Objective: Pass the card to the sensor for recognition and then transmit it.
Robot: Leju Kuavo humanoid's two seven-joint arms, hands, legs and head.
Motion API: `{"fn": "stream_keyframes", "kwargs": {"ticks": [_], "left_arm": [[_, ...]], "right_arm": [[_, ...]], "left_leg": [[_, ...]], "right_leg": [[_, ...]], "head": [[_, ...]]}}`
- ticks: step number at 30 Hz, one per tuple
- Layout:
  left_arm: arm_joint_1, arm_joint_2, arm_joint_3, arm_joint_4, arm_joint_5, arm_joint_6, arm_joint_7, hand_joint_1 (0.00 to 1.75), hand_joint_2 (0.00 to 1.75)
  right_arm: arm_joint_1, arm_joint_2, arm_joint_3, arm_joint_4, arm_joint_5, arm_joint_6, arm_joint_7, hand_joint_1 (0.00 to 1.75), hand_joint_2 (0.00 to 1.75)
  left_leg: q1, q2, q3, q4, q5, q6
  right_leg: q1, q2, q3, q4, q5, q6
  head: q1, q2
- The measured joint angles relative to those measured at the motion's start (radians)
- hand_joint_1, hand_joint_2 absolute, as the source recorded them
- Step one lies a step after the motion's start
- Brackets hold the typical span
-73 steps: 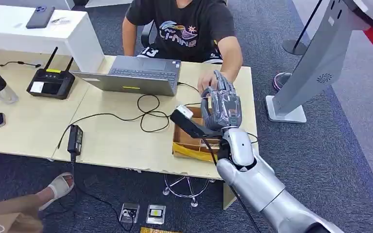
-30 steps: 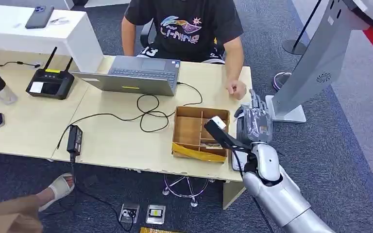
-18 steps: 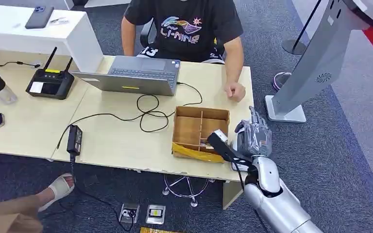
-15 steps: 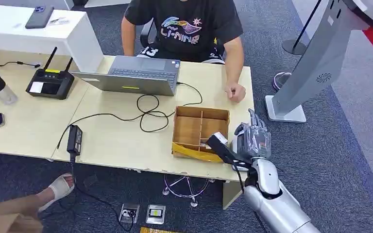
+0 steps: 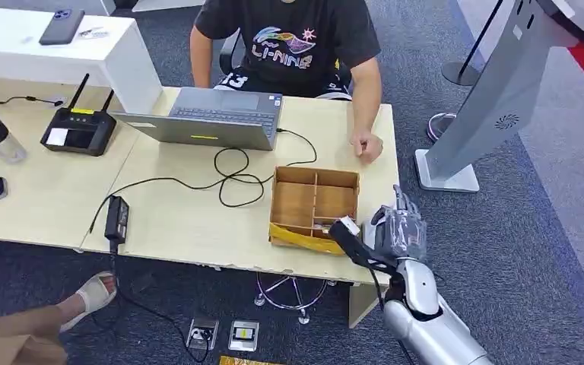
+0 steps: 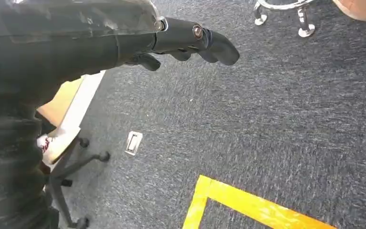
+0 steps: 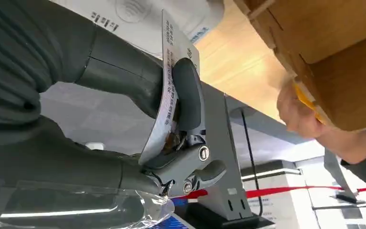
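Card [image 7: 167, 90] pinched in right hand [image 5: 400, 228], poised above white sensor [image 7: 138, 14]; next, probably lowering flat for reading.

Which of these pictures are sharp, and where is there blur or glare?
Head view: evenly lit and sharp; the laptop and box are crisp. Right wrist view: the card in the right hand is fairly sharp, the box edge close to the lens is soft, and the bright background is washed out. Left wrist view: the left hand is dark and slightly soft, the carpet clear.
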Motion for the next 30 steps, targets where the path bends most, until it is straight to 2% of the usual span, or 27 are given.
{"fn": "stream_keyframes", "kwargs": {"ticks": [7,19,30], "left_arm": [[0.0,0.0,0.0,0.0,0.001,0.0,-0.013,0.0,1.75],[0.0,0.0,0.0,0.0,0.008,0.0,-0.02,0.0,1.75],[0.0,-0.001,0.0,0.0,0.016,0.0,-0.017,0.0,1.75]], "right_arm": [[0.017,-0.008,-0.005,0.052,-0.03,-0.03,0.005,1.75,1.75],[0.025,-0.01,-0.014,0.124,-0.04,-0.053,-0.026,1.75,1.75],[0.016,0.007,-0.014,0.17,-0.033,-0.082,-0.049,1.75,1.75]], "left_leg": [[0.0,0.0,0.0,0.0,0.0,0.0],[0.0,0.0,0.0,0.0,0.0,0.0],[0.0,0.0,0.001,0.0,0.0,0.0]], "right_leg": [[0.0,0.0,0.0,0.0,0.0,0.0],[0.0,0.001,0.0,0.0,0.0,0.0],[0.0,0.001,0.001,0.0,0.0,0.0]], "head": [[0.0,0.0],[0.0,0.0],[0.0,0.0]]}}
